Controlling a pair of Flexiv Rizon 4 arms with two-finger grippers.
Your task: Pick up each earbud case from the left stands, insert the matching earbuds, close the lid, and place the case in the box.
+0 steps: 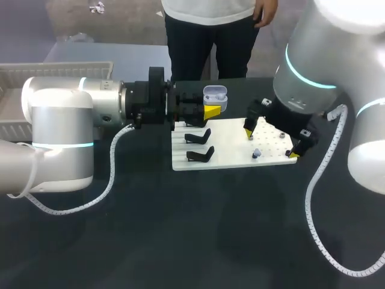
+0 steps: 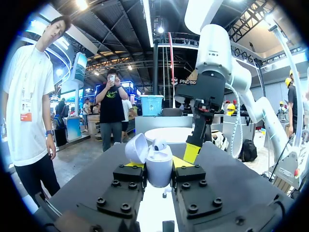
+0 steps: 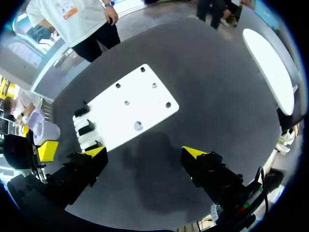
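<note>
A white earbud case (image 1: 215,96) with its lid up is held in the air behind the white board (image 1: 231,158), and my left gripper (image 1: 210,108) is shut on it. In the left wrist view the case (image 2: 158,170) sits between the yellow-tipped fingers (image 2: 133,165), with an earbud (image 2: 160,143) showing in it. Over the board's right half, my right gripper (image 1: 271,142) hangs open and holds nothing. The right wrist view shows this gripper (image 3: 145,152) above the table beside the board (image 3: 116,104), on which lies a small earbud (image 3: 138,125).
Three black stands (image 1: 198,146) line the board's left edge. A white ribbed box (image 1: 57,71) stands at the back left, behind my left arm. A person stands just beyond the table's far edge.
</note>
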